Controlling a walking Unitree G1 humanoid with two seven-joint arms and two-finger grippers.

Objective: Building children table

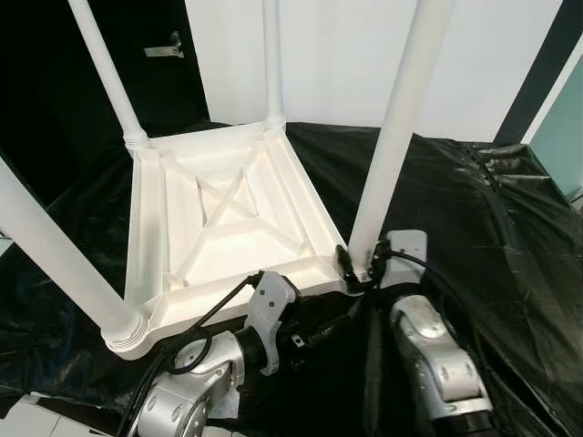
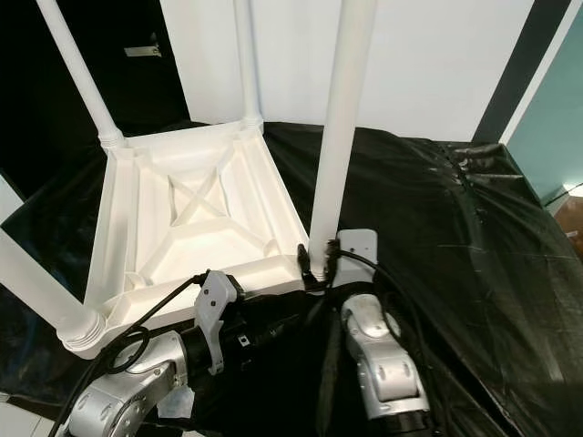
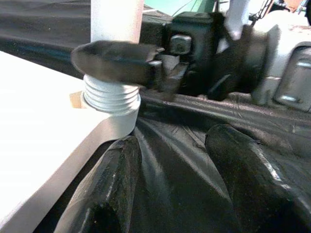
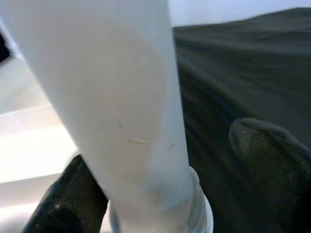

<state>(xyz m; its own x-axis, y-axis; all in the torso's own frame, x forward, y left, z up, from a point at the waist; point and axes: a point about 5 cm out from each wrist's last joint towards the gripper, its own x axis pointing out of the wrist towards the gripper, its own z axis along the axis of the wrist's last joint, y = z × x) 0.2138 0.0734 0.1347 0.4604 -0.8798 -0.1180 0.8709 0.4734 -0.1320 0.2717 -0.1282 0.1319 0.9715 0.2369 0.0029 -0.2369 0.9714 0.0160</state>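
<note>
**Near-corner leg in my right gripper**

The white children's table lies upside down on black plastic sheeting, four legs up, all cut off by the frame edges. My right gripper straddles the near-right leg at its threaded base; whether the fingers press it, I cannot tell. My left gripper, fingers apart, hovers just beside that table corner, over bare sheeting.
</note>
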